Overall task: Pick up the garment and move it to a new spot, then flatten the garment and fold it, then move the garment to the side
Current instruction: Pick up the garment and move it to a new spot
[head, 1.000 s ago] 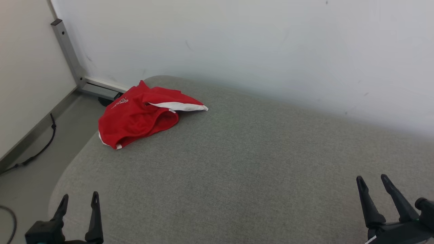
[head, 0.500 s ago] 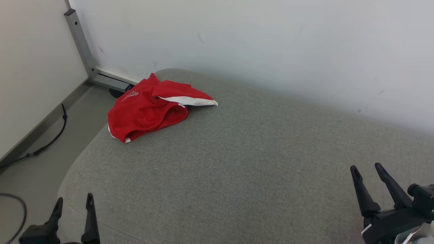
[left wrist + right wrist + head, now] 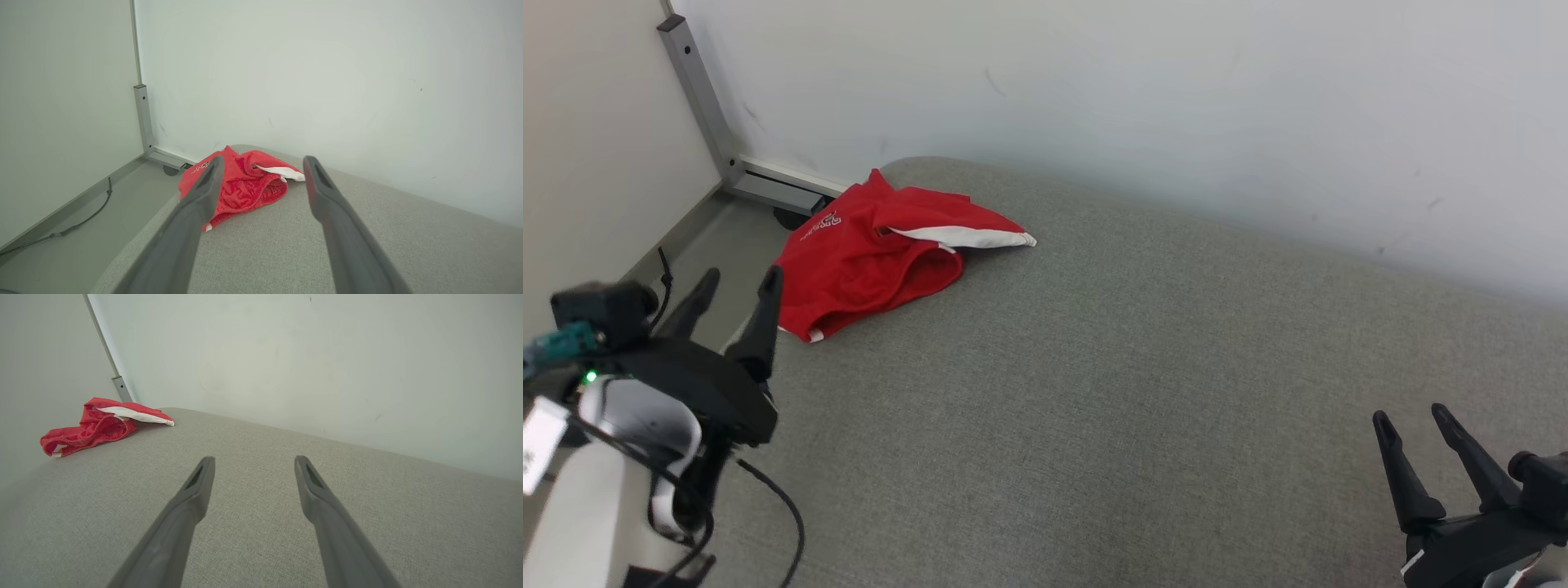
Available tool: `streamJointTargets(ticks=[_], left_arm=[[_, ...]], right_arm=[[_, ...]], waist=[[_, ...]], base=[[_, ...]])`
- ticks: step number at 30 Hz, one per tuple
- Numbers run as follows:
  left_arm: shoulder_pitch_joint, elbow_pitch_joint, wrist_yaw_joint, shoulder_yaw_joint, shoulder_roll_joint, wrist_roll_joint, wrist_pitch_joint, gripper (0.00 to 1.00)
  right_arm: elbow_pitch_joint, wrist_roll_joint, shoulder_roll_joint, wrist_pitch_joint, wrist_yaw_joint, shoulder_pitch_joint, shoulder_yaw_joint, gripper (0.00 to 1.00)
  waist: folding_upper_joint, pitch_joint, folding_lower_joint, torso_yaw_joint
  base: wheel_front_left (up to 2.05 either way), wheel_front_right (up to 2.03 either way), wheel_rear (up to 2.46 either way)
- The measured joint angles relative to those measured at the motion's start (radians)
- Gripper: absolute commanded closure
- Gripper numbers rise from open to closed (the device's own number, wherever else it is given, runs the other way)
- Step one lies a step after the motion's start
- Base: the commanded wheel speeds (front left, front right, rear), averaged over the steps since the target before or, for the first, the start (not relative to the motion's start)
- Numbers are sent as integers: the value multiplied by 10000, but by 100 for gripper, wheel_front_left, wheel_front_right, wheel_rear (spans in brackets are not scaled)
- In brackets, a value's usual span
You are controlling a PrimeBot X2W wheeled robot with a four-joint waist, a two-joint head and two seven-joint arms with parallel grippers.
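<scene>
The right hand (image 3: 252, 459) hovers, fingers spread apart, above the grey cushion (image 3: 408, 506). Ahead and well left of the hand, the crumpled red garment (image 3: 88, 428) lies near the wall (image 3: 286, 355).

Red shorts (image 3: 866, 265): soft knit cloth, matt, white cloth trim.
Worktop (image 3: 1094, 392): grey woven upholstery, matt, coarse-grained.
Left gripper (image 3: 741, 278) and right gripper (image 3: 1409, 413): dark plastic, smooth, matt.
Corner post (image 3: 690, 90): grey metal, satin finish.
Wall (image 3: 1094, 98): painted, matt, lightly scuffed.

White wall (image 3: 1143, 98), grey fabric cushion (image 3: 1094, 392), metal post (image 3: 690, 82), grey floor (image 3: 81, 261).
</scene>
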Motion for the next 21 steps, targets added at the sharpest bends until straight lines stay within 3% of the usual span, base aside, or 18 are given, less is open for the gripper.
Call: streamJointTargets(ticks=[2,11,21], left_arm=[[-541,566,-50,31,267,0,387,0],[-3106,2867,-86,136,466,-568,1881,0],[-4947,4134,-244,-219,1089,-305,2648,0]], right_arm=[[-136,-46,-77,58,0,-36,0,0],[-738,-303,-955,479,-15,-58,-282,0],[-1661,-357,-2040,932,-151,-107,-1039,0]], waist=[[0,92,-1,-109],[0,793,1,-723],[0,1931,2,-1459]], base=[[0,0,0],[0,0,0],[0,0,0]])
